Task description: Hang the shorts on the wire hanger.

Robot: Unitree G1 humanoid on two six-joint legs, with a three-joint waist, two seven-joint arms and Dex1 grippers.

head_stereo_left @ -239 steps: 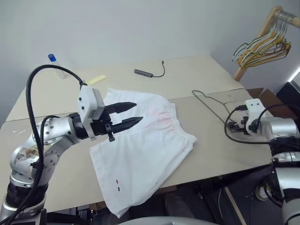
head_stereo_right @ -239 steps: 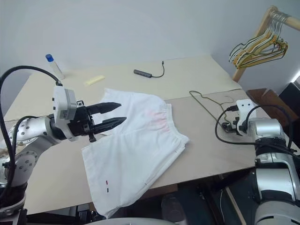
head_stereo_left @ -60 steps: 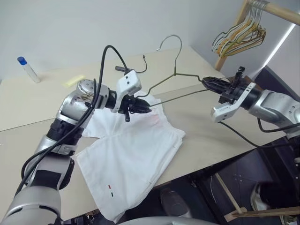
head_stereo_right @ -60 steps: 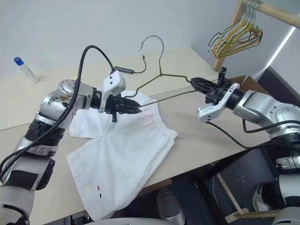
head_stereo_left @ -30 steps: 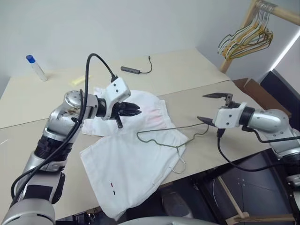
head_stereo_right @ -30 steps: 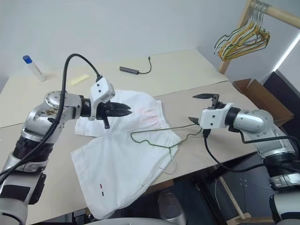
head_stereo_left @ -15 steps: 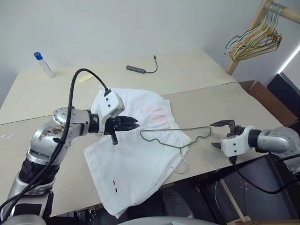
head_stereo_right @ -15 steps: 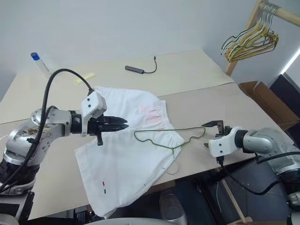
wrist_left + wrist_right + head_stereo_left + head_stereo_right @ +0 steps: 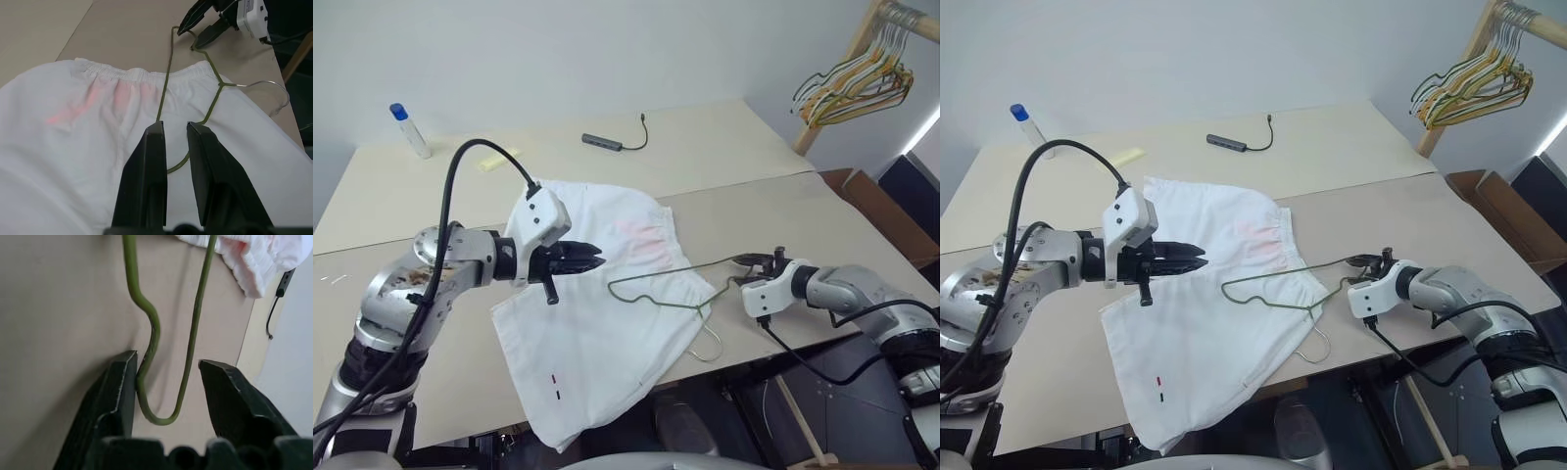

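Left gripper hovers, fingers nearly together (a narrow gap shows); right gripper sits low, its fingers parted.

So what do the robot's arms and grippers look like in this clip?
Both arms are silver-grey metal segments with black joints. Each ends in a white boxy wrist housing and two tapered black fingers: left gripper, right gripper. A thick black cable loops above the left arm into its housing; a thinner black one hangs beneath the right arm.

White shorts (pink smudge), olive wire hanger.
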